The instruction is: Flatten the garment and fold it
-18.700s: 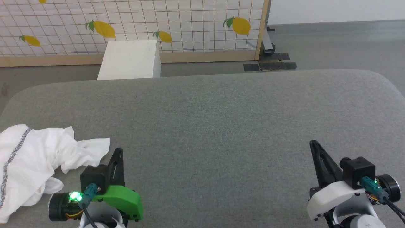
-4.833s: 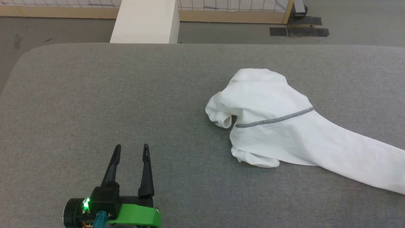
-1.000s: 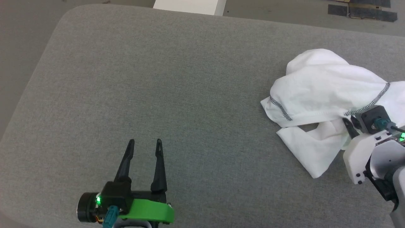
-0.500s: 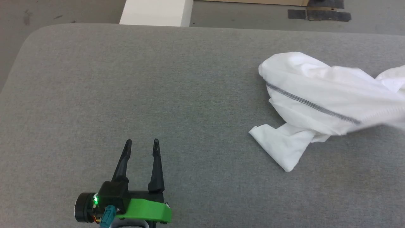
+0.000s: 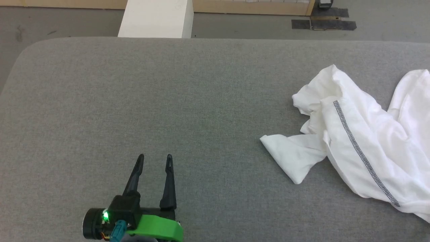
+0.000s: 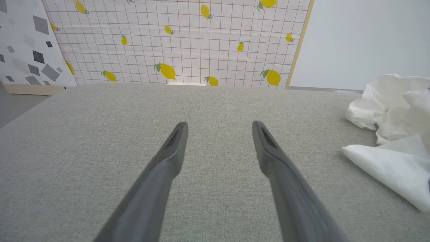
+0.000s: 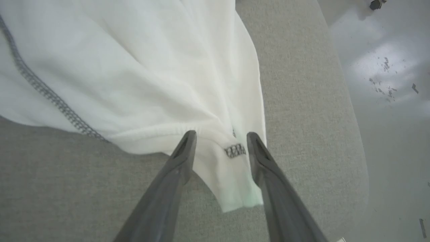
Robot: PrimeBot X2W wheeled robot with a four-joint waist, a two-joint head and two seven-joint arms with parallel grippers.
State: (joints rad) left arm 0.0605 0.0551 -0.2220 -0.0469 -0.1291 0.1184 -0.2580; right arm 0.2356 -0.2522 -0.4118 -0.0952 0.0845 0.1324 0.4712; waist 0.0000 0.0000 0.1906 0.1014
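One garment (image 5: pixel 373 134) has slumped since earlier; two tools released, left tool (image 5: pixel 155 157) empty, right tool (image 7: pixel 221 134) astride hem.

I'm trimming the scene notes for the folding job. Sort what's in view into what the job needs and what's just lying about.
For the job:
- the white garment, crumpled at the right end of the table
- the grey padded table it lies on

Just lying about:
- the white box beyond the table's far edge
- the lemon-patterned screen
- the dark plates on the floor
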